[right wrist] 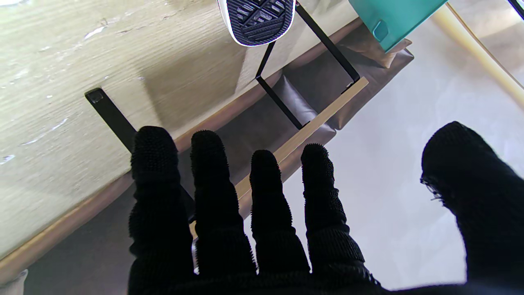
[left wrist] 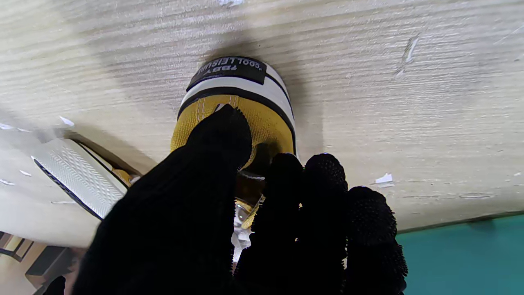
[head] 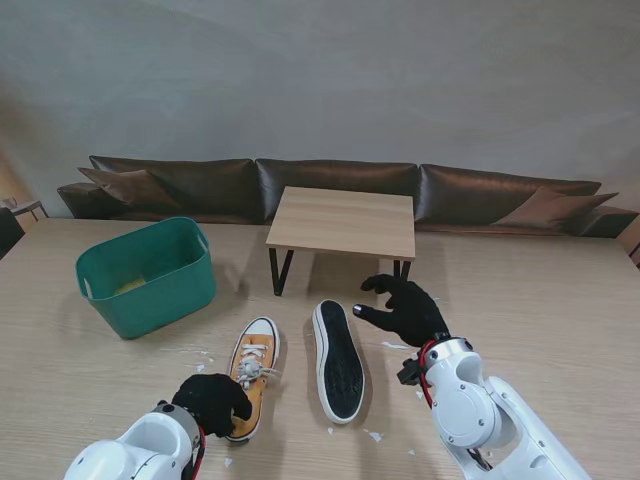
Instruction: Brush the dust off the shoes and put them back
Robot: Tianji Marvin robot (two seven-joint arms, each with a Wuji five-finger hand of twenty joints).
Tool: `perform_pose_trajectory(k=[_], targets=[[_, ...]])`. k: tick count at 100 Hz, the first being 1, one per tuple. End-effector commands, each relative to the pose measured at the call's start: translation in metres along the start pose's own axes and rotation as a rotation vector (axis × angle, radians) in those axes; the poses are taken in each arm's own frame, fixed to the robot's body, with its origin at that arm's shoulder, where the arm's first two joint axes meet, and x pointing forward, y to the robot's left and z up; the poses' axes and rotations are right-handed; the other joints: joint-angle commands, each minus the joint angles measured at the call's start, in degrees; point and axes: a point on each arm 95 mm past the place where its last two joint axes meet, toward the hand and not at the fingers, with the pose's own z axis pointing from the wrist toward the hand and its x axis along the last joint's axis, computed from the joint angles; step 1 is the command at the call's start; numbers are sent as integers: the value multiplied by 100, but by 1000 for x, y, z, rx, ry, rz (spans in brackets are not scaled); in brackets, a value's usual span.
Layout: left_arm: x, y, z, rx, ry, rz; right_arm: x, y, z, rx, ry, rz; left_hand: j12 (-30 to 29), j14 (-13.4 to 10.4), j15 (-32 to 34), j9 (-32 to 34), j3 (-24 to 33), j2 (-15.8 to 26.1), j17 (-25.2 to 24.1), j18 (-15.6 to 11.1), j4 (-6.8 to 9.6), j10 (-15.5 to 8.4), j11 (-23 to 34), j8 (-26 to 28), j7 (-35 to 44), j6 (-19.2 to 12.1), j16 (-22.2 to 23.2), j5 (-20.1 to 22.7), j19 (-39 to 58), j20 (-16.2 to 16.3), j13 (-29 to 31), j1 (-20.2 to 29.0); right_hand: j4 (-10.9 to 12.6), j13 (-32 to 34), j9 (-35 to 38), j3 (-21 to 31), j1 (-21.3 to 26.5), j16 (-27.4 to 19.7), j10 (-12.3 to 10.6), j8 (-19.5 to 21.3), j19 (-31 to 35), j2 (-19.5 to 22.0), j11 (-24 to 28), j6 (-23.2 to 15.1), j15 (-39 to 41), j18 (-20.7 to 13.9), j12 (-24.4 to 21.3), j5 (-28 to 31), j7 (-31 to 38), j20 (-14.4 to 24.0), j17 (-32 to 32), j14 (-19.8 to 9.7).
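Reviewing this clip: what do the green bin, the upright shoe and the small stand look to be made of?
Green bin: likely moulded plastic, smooth matte walls with a rolled rim. Upright shoe: mustard woven canvas, apparently, with a white rubber-looking toe cap and sole band. Small stand: pale wood-grain top, possibly laminate, on thin black legs that look metal.

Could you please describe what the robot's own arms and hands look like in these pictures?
Both arms have glossy white rounded casings, with a red ring at each wrist. The left hand and right hand are five-fingered, covered in black knitted gloves with nubbly-textured fingers. Dark cabling shows by the right wrist.
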Motion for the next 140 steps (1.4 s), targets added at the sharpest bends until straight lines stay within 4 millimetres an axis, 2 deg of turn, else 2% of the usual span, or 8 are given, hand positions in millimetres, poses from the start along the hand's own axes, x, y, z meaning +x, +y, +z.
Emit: perform_pose_trajectory(k=[1,19,38,55,74,86,118,140], targets=[[-6,21,4,-63,-26,-14,2,-4,-1,16,2,3,-133,-100,239,237,563,-91,152,169,360,-191,22,41,857,17,-135,190,337,-111,281,392,-11,64,-5,176,56,38,78,93,-100,-116,-10,37,7,116,8,42,-36,168,-1587,6],[-6,24,4,-65,-32,-25,1,-4,-1,18,-1,1,-129,-173,387,95,654,-466,124,157,208,-276,721,1068,1707,184,-149,148,338,-145,224,-526,-12,59,-20,182,45,38,74,92,-95,-108,-4,73,11,115,8,30,-29,167,-1589,-1],[-4,29,5,-80,-46,-26,0,-5,-2,22,-7,1,-367,-227,565,-282,730,-715,20,65,131,-319,1398,2753,3066,452,-60,-514,311,-70,87,-990,-12,60,-31,191,41,38,84,90,-91,-96,5,104,19,114,7,11,-22,165,-1589,0],[-1,35,9,-100,-61,-40,-1,-5,-1,26,-10,0,-1022,-248,748,-467,1159,-769,-33,31,39,-345,1908,3233,3766,705,0,-566,282,44,31,-1370,-12,46,-52,196,44,35,79,84,-84,-99,9,133,18,110,5,-24,-24,164,-1595,4],[1,43,14,-115,-81,-22,-1,-6,-1,28,-14,0,-898,-300,994,-477,1580,-736,22,-10,153,-409,2287,3923,4384,861,71,-550,357,134,85,-1645,-10,50,-62,205,44,35,91,83,-80,-88,20,164,27,113,4,-58,-15,162,-1597,-3],[1,47,16,-123,-88,32,-2,-6,0,28,-14,-8,-731,-414,1283,-315,1846,-683,211,-34,508,-538,2598,4556,4803,811,78,-335,489,141,286,-1856,-9,54,-66,210,39,34,92,81,-76,-76,23,175,31,108,2,-81,-10,162,-1597,-9],[-3,61,24,-36,-114,112,-4,-7,2,30,-15,-38,-489,-571,1973,517,1965,-805,1052,89,527,-852,3233,5426,6181,611,-105,399,1142,-262,1184,-1697,-3,72,-49,230,17,34,90,80,-54,-42,43,191,48,106,-1,-114,22,164,-1586,-22],[-12,58,20,28,-114,195,-5,-8,2,33,-18,-48,-486,-727,2053,867,2164,-756,1444,21,576,-1110,3360,5626,6714,442,-224,744,1431,-544,1609,-1501,4,74,-46,250,0,33,92,72,-41,-1,51,202,55,97,-3,-113,40,162,-1589,-14]])
